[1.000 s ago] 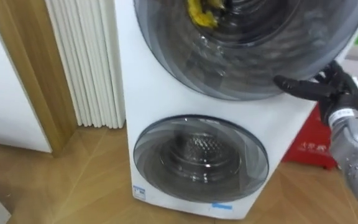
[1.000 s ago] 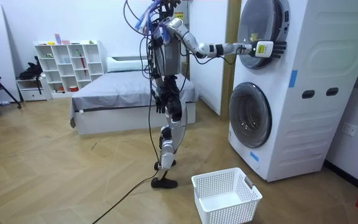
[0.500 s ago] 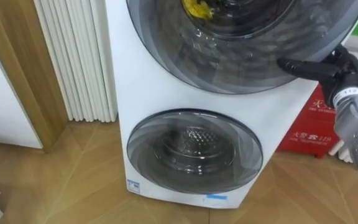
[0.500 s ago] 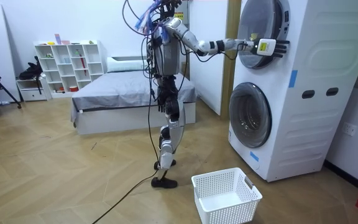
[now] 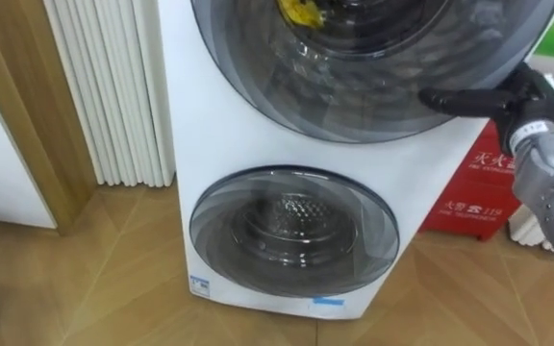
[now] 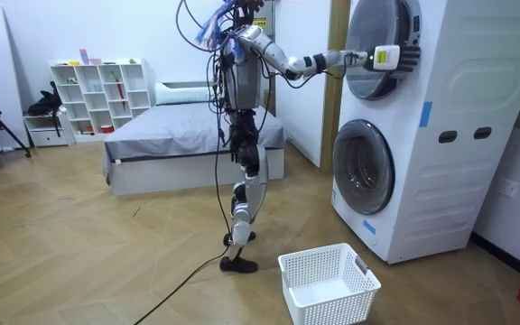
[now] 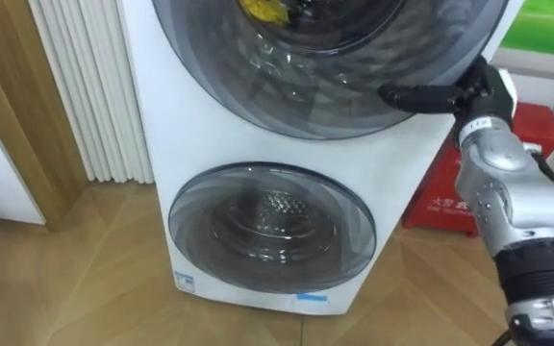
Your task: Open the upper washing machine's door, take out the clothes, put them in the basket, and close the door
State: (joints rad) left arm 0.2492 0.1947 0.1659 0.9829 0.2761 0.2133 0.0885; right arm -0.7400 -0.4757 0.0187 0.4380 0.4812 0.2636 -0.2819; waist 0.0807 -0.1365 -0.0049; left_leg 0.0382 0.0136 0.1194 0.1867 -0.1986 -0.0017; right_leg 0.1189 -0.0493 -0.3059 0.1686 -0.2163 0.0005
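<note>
Your right robot hand (image 5: 525, 94): fingers (image 5: 453, 99) straight, together, tips against right rim of upper door (image 5: 373, 91) on washing machine (image 5: 221, 144). Yellow garment (image 5: 301, 12) inside upper drum, behind door glass. White basket (image 6: 328, 284) on floor before machine.

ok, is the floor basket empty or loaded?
Empty. The room view shows bare mesh inside the white basket; the yellow cloth sits behind the glass of the upper door.

A light-brown herringbone wooden floor (image 6: 106, 271) carries a tall white stacked washing machine (image 6: 459, 181). A white perforated plastic laundry basket (image 6: 328, 284) stands near its front, a red box (image 5: 479, 197) just beside it, and a grey-covered bed (image 6: 179, 149) well apart.
</note>
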